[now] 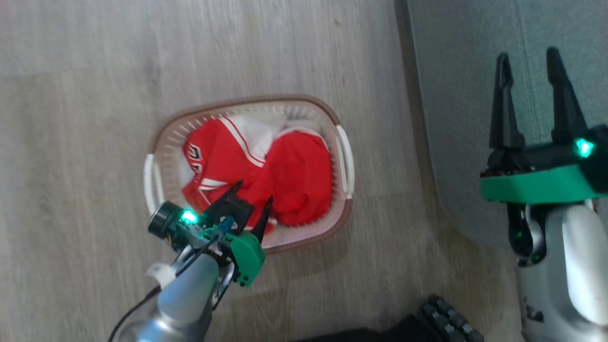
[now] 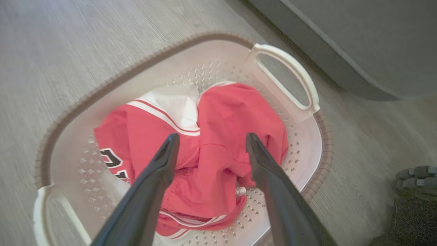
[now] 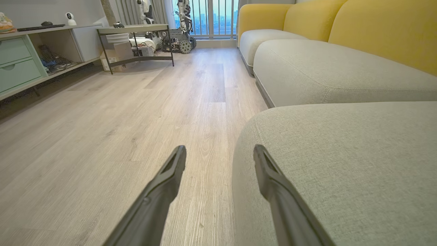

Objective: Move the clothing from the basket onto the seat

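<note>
Hovering wide over clothing [image 2: 222,112] in basket [image 2: 143,85], left fingers [image 2: 150,191]; right fingers [image 3: 160,194] wide by seat [image 3: 341,171], yellow backrests [image 3: 382,30] beyond

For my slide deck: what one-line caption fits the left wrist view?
Open left gripper pointed at red matte clothing in the cream perforated plastic basket on pale wood floor.

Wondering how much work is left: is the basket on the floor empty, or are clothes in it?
Not empty. Crumpled red clothes with white stripes lie inside the basket, covering most of its bottom.
</note>
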{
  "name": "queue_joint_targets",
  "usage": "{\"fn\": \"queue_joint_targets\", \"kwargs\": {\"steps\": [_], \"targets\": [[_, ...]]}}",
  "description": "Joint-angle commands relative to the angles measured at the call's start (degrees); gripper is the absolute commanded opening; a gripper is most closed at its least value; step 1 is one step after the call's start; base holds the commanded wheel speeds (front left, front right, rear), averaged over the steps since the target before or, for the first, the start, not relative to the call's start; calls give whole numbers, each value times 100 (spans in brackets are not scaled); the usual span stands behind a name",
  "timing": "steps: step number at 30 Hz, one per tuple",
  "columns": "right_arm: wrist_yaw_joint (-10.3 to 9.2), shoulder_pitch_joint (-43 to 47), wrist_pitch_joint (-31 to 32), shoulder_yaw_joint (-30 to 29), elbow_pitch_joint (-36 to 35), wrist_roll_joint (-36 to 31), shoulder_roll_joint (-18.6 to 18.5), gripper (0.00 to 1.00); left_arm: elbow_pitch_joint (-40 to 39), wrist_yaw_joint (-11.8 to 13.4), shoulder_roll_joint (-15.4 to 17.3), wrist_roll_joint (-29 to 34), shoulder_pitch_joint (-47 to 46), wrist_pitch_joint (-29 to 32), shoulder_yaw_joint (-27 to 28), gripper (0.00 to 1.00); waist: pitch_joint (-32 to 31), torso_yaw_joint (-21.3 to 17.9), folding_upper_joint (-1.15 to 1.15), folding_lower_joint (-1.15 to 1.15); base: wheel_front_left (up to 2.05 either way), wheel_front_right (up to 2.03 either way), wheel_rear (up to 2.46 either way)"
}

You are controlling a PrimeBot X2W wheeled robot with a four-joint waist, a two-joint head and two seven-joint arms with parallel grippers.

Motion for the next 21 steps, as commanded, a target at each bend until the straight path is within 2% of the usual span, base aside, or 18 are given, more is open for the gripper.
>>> {"fn": "queue_joint_targets", "kwargs": {"steps": [1, 9, 19, 20, 21], "targets": [[-1, -87, -37, 155, -244, 46, -63, 100, 65, -29, 40, 15, -121, -72, 27, 100, 330, -216, 0, -2, 0, 0, 0], [-1, -442, -37, 325, -446, 216, -63, 100, 930, -113, 39, -5, -877, -72, -269, 100, 1068, -470, 0, -2, 0, 0, 0], [-1, -546, -37, 290, -850, 327, -63, 100, 1847, 40, 47, -4, -1652, -72, -383, 100, 1600, -559, 0, -2, 0, 0, 0], [-1, -544, -37, 272, -864, 321, -63, 100, 1851, 29, 46, -8, -1689, -72, -399, 82, 1611, -543, 0, -2, 0, 0, 0], [-1, -542, -37, 254, -866, 314, -63, 100, 1836, 16, 46, -25, -1711, -72, -409, 50, 1611, -520, 0, -2, 0, 0, 0]]}}
